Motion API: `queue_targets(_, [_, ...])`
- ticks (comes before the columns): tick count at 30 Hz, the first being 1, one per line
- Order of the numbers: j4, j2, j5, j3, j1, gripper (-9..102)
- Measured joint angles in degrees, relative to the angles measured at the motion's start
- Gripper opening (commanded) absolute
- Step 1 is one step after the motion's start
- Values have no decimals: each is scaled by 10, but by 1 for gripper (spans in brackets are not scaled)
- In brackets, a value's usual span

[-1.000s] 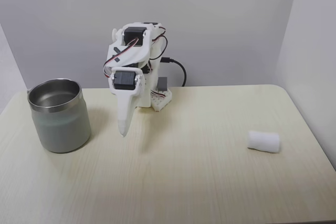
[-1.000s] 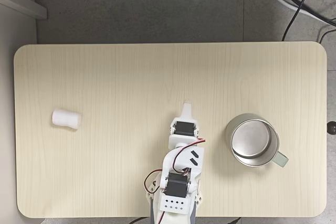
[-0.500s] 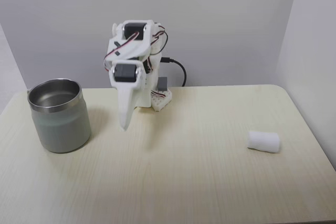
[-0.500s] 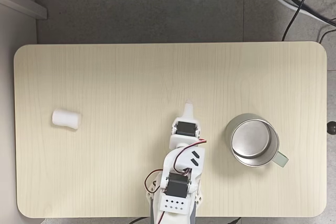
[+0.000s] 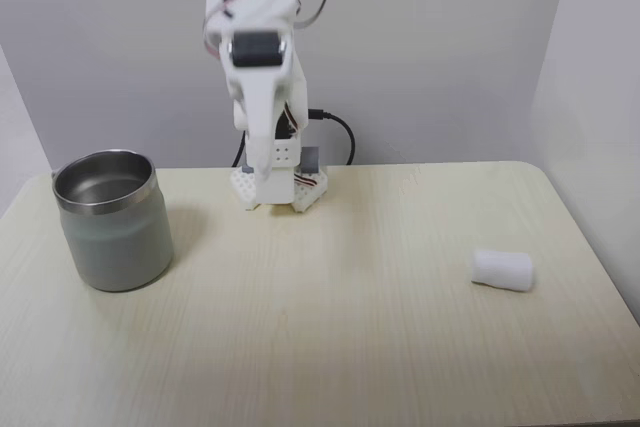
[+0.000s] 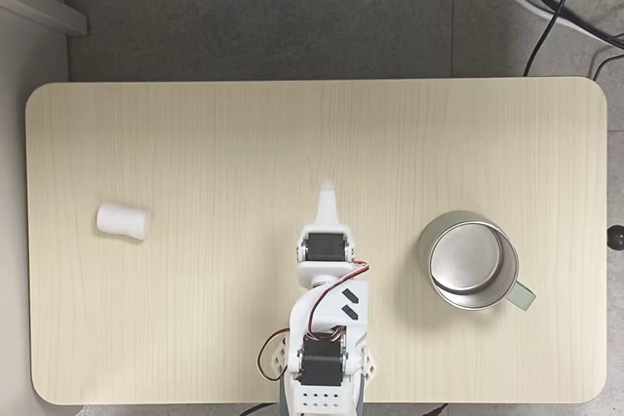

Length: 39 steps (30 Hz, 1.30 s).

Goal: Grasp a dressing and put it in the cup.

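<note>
A small white dressing [image 5: 502, 270] lies on its side on the table [image 6: 195, 143], well apart from the steel cup [image 5: 110, 219]. Soft and round, it may roll away if nudged. The gripper [image 5: 258, 169] hangs raised mid-table, far from it, closed and empty

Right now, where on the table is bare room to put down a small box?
The widest bare patch is the far strip of the table in a fixed view from above, beyond the gripper. Also bare: between the dressing and the arm. It is crowded around the cup and the arm's base at the near edge.
</note>
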Motion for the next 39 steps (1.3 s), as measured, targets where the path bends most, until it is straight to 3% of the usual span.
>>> queue_targets(7, [67,142,-67,196,-76,0])
queue_targets(15, [161,265,-248,334,-189,2])
queue_targets(25, [286,334,-517,410,-325,15])
queue_targets(31, [421,496,-629,577,-375,26])
queue_targets(39, [435,645,-729,649,-406,31])
